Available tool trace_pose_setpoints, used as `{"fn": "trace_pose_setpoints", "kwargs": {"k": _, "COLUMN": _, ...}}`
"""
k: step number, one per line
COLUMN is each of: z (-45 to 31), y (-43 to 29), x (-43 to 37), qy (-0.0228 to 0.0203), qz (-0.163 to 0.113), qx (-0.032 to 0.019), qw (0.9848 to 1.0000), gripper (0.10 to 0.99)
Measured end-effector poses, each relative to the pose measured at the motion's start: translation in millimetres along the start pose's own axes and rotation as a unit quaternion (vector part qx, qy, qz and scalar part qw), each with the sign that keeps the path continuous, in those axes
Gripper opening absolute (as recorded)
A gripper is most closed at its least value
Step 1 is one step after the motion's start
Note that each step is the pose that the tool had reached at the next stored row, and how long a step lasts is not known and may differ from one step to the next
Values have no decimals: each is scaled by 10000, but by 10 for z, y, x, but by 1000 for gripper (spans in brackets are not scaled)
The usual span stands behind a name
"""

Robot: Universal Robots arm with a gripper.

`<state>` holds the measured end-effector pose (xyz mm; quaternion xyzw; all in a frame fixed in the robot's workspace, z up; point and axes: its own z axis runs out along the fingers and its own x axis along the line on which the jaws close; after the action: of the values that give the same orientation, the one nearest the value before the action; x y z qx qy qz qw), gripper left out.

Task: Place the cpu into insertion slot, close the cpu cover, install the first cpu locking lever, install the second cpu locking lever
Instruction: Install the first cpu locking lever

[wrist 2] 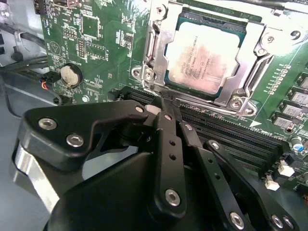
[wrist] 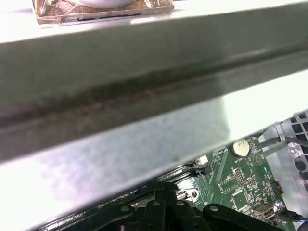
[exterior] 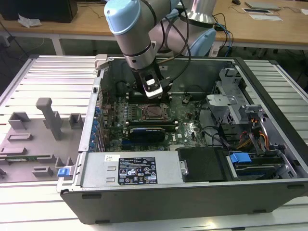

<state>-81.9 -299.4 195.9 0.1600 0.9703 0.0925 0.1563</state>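
The cpu (wrist 2: 204, 55), a pale silvery square, lies in the socket on the green motherboard (wrist 2: 96, 43). The cpu cover (wrist 2: 161, 36), a silvery frame, lies flat around it. A thin metal lever rod (wrist 2: 150, 48) runs along one side of the socket. My gripper (wrist 2: 163, 102) is shut, its black fingertips together at the socket's corner, just off the cover's edge; nothing shows between them. In the exterior view my gripper (exterior: 155, 92) hangs inside the open computer case, just behind the socket (exterior: 153, 111). The fingers (wrist: 166, 195) also show in the first wrist view.
Black memory slots (wrist 2: 226, 139) run beside the socket under my fingers. A coin battery (wrist 2: 70, 75) sits on the board. The case's grey wall (wrist: 144, 72) stands close behind the arm. A drive cage and cables (exterior: 231, 115) stand at the exterior view's right; a long black card (exterior: 147, 131) lies before the socket.
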Motion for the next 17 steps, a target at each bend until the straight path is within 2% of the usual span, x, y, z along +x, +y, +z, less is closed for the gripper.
{"fn": "trace_pose_setpoints", "kwargs": {"k": 9, "z": 32, "y": -12, "x": 8, "qy": -16, "qz": -3, "qx": -5, "qw": 10000, "gripper": 106}}
{"fn": "trace_pose_setpoints", "kwargs": {"k": 13, "z": 35, "y": -15, "x": 8, "qy": -12, "qz": 12, "qx": -61, "qw": 10000, "gripper": 106}}
{"fn": "trace_pose_setpoints", "kwargs": {"k": 17, "z": 34, "y": -18, "x": 7, "qy": -11, "qz": 14, "qx": -65, "qw": 10000, "gripper": 106}}
